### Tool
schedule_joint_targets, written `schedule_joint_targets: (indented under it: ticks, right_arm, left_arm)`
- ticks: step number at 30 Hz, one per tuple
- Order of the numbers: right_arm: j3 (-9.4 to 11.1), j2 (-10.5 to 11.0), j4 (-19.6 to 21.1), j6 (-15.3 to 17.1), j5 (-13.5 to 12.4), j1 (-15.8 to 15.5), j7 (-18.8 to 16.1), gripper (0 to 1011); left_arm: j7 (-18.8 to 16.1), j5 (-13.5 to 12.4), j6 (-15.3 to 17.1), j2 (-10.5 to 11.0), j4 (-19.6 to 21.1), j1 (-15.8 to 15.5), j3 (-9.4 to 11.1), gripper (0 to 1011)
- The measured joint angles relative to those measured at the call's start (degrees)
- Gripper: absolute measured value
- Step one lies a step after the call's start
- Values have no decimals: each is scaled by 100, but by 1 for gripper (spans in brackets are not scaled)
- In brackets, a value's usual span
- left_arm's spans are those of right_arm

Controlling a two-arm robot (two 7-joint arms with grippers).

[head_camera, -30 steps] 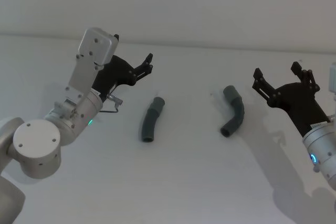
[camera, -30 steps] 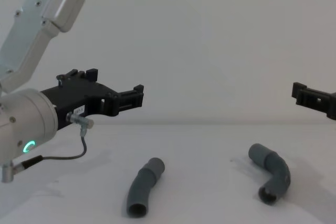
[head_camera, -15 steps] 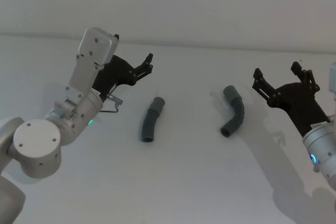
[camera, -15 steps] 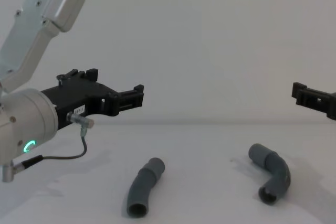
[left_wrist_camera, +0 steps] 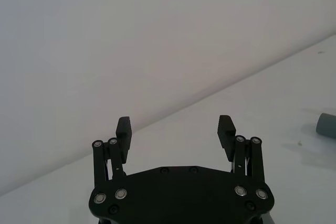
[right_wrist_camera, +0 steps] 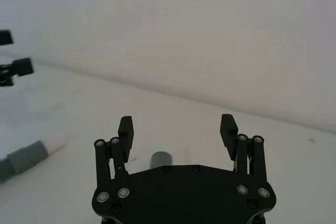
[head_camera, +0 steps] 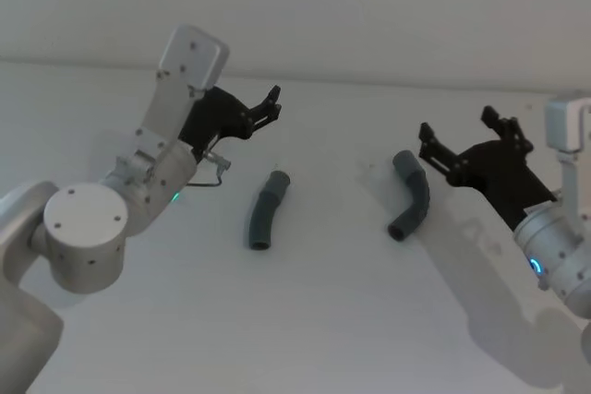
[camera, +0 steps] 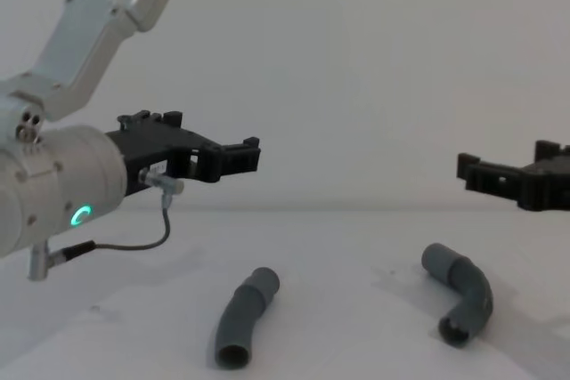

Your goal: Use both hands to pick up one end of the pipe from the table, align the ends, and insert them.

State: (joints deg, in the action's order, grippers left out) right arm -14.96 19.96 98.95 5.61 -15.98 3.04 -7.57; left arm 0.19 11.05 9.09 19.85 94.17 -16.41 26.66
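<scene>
Both pipe pieces lie on the plain white counter (head_camera: 323,311), well apart and untouched, so the step in hand looks like the approach before the first grasp. The gently bent dark grey plastic pipe piece (head_camera: 265,209) rests left of centre; the right wrist view shows its narrow white tip (right_wrist_camera: 55,142). The sharper dark grey elbow piece (head_camera: 413,193) lies to the right.

The black multi-link left tool (head_camera: 271,106) hovers above the counter, behind and to the left of the bent piece, its jaws spread wide and holding nothing. The black right tool (head_camera: 457,126) hangs well above the counter, to the right of the elbow, equally wide and empty.

Next, each tool probably has to come down over its own piece and close on the mid-body, leaving the white tip and the elbow's open collar free to meet.
</scene>
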Motion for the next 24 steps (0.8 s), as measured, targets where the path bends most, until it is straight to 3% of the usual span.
schedule_joint_targets:
  ticks: [13,19,24]
  right_arm:
    - [-227,182,-96,1084,-165,476,-574,1002]
    - [-348,318,-155,1653,-228,682,-800,1002]
    - [-442,393,-234,1938,-244,820,-915,1002]
  left_arm:
    - [-257,-105,1063,-220,286,-50,78,1001]
    - [-412,-180,1360,-280,438,58,100,1001]
    - [-511,-234,1499,-327,552,142,120,1001]
